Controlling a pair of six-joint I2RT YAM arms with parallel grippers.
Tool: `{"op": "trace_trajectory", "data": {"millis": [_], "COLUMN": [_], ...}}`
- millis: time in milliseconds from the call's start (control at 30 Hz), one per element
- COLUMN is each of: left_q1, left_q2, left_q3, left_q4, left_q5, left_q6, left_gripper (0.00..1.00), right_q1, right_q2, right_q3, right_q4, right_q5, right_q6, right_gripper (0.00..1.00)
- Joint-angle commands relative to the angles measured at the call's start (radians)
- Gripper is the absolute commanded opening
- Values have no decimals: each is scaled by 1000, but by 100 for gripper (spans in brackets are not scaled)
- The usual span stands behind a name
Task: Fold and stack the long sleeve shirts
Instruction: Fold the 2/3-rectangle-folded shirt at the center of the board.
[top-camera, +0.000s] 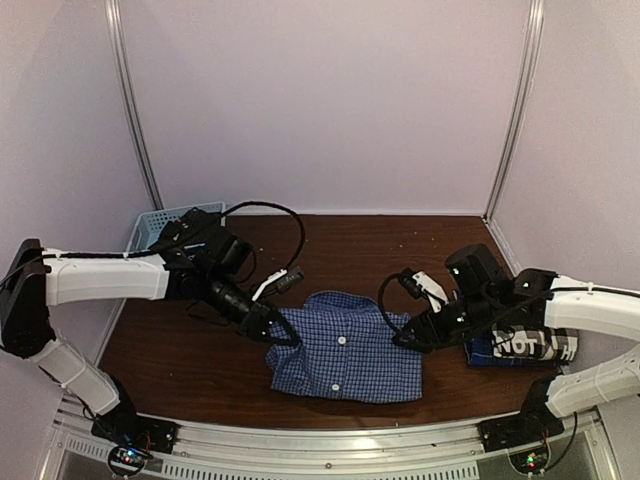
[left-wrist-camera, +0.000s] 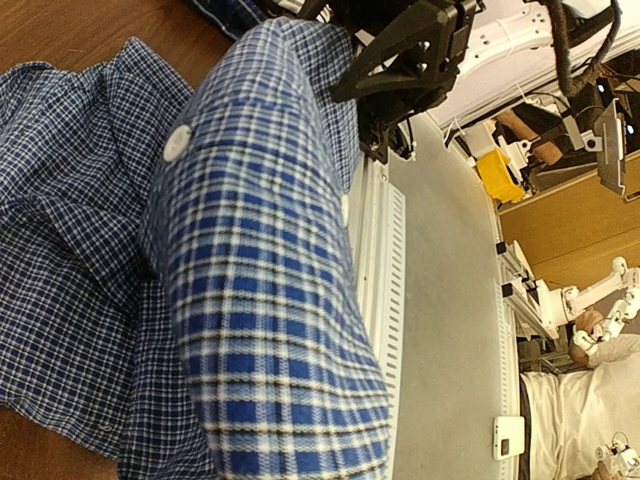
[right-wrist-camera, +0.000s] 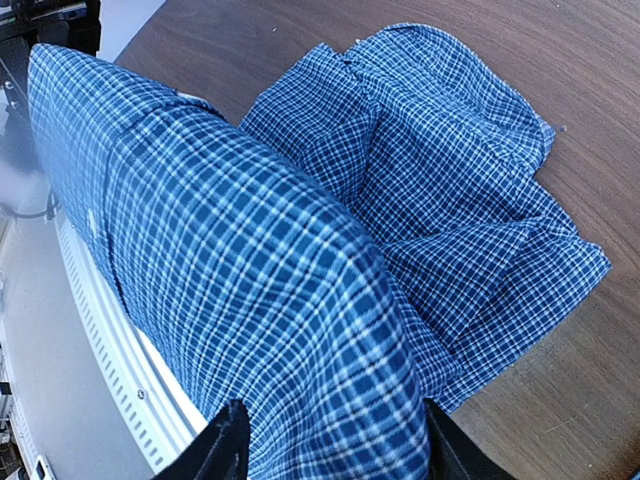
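Blue fine-check shirt (top-camera: 345, 355): woven cloth, matt, soft creased folds. Button (left-wrist-camera: 178, 141) on shirt: white, smooth, slight gloss.
Table (top-camera: 330, 250) under shirt: dark brown wood, visible grain, low sheen.
Right of shirt, black-and-white plaid shirt (top-camera: 525, 345): matt cloth, white printed lettering.
Far left of shirt, basket (top-camera: 160, 225): light blue plastic lattice, smooth.
Near side of shirt, rail (top-camera: 330, 445): pale metal, slotted, satin finish.
2 arms (top-camera: 100, 280) flanking shirt: white glossy shells, matt black joints.

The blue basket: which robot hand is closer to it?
Left. The left gripper holds the blue shirt's edge nearer the basket; the right gripper is at the shirt's far side.
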Motion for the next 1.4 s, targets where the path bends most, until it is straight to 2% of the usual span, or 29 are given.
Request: {"op": "trace_trajectory", "data": {"millis": [0,300,433,500,633,767,933,1033,1367], "left_q1": [19,39,42,43,47,56,121,162,243], "left_q2": [-3,-10,3,6,16,18,36,81,312], "left_q3": [-9,-26,-20,-21,-27,-37,-40,-18,188], "left_q4": [75,82,71,71,76,100,144,165,185], "left_q5": [59,68,64,61,53,33,51,77,118], "left_q6": [-4,4,16,17,10,-20,-78,-118,-191], "left_gripper": [0,0,0,0,0,0,0,0,0], "right_q1": [-27,-61,-83,-94,-109,-114,-128,-164,-328], "right_q2": [-2,100,109,102,56,-16,-104,-105,140], "right_q3": [-16,-94,-136,-148,-173,-206,-210,-182,-62], "right_q4": [76,253,317,333,367,396,375,350,354], "right_q5": [-22,-106,-132,-141,-178,-192,-156,-149,-193], "right_q6": [11,45,52,49,53,93,145,167,136], "right_gripper": [57,59,56,48,20,0,0,0,0]}}
